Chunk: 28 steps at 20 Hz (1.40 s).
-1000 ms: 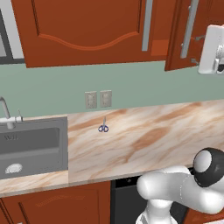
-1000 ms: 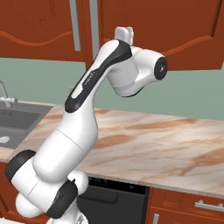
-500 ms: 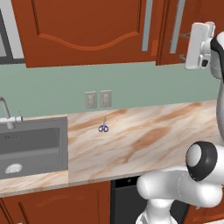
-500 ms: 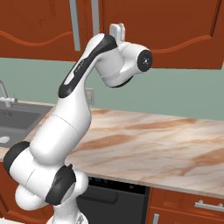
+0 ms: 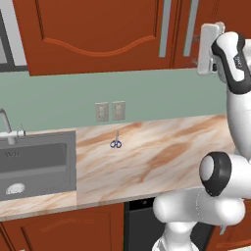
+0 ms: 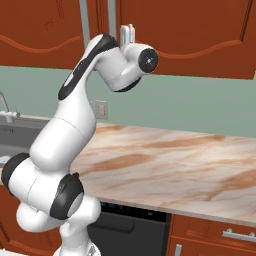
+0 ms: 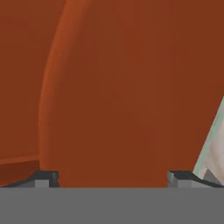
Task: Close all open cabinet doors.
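Up in the left base view, glossy reddish-brown cabinet doors (image 5: 98,34) with arched panels and long silver handles (image 5: 165,27), just left of the raised tool (image 5: 208,49). Lower left, sink (image 5: 34,159) holding a small pale object (image 5: 15,188); scissors (image 5: 115,142) on counter (image 5: 162,152).

Right base view: doors behind the tool (image 6: 127,35).

Hand view: door panel (image 7: 127,87) close ahead between widely spread fingertips (image 7: 46,177).

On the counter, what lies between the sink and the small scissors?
Nothing: in the left base view, the marble counter is bare between the sink and the scissors. The two wall outlets are above that stretch, on the green wall.
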### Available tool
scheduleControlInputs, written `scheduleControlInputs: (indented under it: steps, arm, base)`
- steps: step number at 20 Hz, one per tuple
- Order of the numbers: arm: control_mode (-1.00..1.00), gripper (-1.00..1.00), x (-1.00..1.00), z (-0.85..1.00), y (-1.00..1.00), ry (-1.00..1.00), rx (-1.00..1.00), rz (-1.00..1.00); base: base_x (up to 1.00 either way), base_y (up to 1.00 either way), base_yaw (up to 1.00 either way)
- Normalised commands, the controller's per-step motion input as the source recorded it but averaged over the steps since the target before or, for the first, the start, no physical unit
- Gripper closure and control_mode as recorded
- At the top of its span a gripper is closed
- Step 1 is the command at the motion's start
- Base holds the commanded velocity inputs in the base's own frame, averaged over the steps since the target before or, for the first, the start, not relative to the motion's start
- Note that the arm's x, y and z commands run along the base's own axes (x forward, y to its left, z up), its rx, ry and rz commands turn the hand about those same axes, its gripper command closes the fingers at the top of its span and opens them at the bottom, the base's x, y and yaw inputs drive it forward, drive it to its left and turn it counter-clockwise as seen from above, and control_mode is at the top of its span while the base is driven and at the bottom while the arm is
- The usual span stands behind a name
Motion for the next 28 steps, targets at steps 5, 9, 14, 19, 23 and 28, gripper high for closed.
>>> scheduleControlInputs:
  steps: [5,9,14,19,23,28]
  arm:
    - [-1.0,-1.0,0.34,-0.04,0.0,0.11,-0.05,-0.15]
    - [-1.0,-1.0,0.47,-0.08,-0.09,0.15,-0.03,-0.19]
    - [-1.0,-1.0,0.45,-0.14,-0.12,0.13,0.0,-0.19]
    - [-1.0,-1.0,0.04,-0.08,-0.32,0.09,0.01,-0.11]
    - [-1.0,-1.0,-0.2,0.0,-0.43,0.02,0.06,0.0]
    - [-1.0,-1.0,-0.36,0.0,-0.4,0.0,0.05,0.0]
  base:
    - [0.0,0.0,0.0]
    - [0.0,0.0,0.0]
    - [0.0,0.0,0.0]
    - [0.0,0.0,0.0]
    - [0.0,0.0,0.0]
    - [0.0,0.0,0.0]
